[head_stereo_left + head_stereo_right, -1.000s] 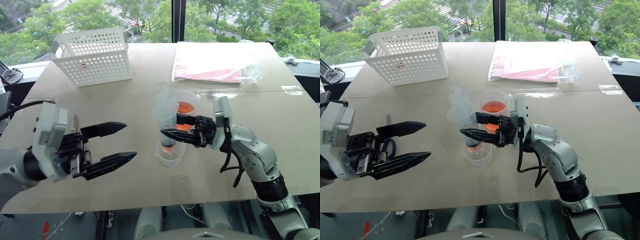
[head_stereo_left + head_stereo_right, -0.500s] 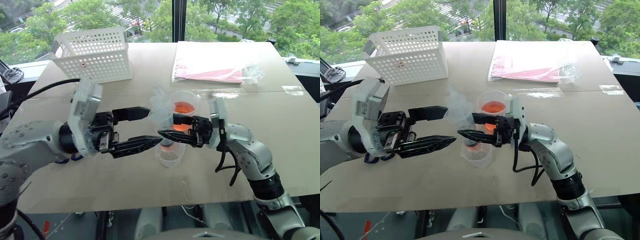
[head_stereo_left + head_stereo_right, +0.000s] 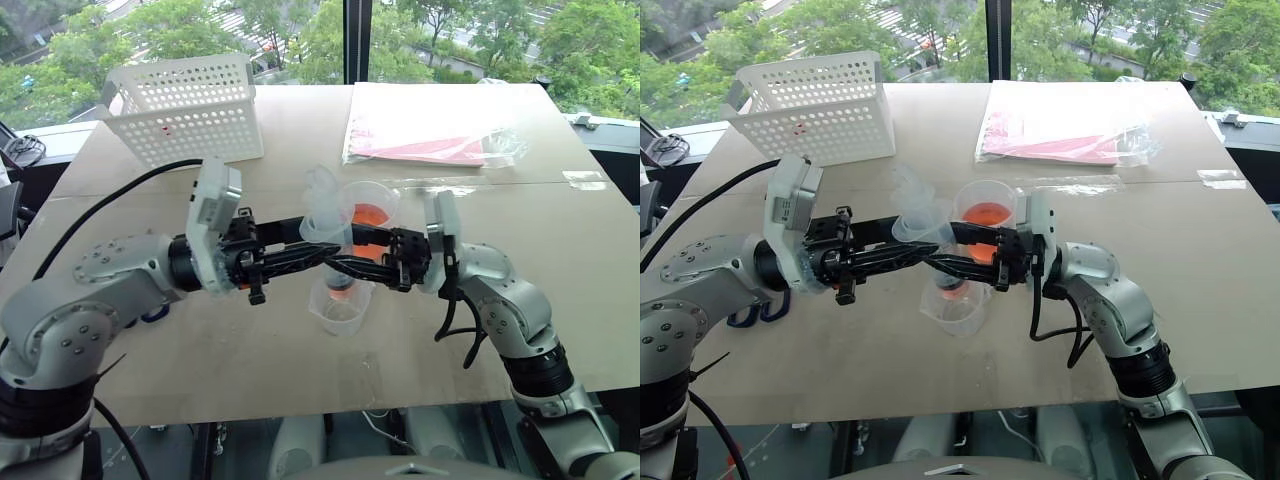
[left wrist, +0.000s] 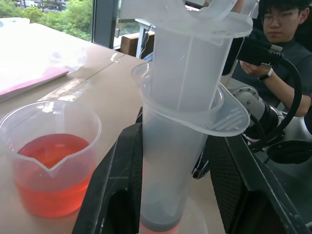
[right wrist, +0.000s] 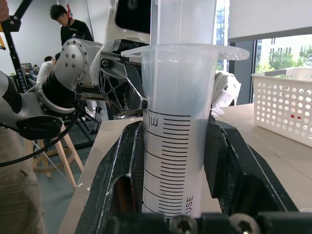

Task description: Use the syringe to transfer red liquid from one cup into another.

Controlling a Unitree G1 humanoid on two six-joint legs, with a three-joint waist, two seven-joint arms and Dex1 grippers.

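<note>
Left eye view: the left gripper (image 3: 318, 256), which a second ago hung with jaws spread at lower left of the frame, now sits mid-frame, its fingers narrowed in around the syringe (image 3: 332, 232). Whether they already press on it I cannot tell here. The right gripper (image 3: 352, 262) has kept its place, clamped on the barrel from the right. The syringe stands upright, tip down in the shorter cup (image 3: 338, 305) at centre. The taller cup (image 3: 372, 216) just behind it holds the red liquid (image 3: 372, 216). Judgement: two-handed setup, one arm steadying the barrel, the other arriving to work the plunger; discharge into the shorter cup appears to be the step in hand.

Right eye view: same layout. White basket (image 3: 818, 108) at upper left, a pink sheet in plastic film (image 3: 1065, 128) at upper right, both well apart from the cups.

Left wrist view: black fingers (image 4: 116, 185) flank the barrel below its flange; they have closed on the barrel. Taller cup at lower left of frame, about half full. A person sits at upper right.

Right wrist view: fingers (image 5: 117, 170) tight on the barrel. Readable: graduation lines, "ml" at their top, "USE" near the base. No brand legible.
</note>
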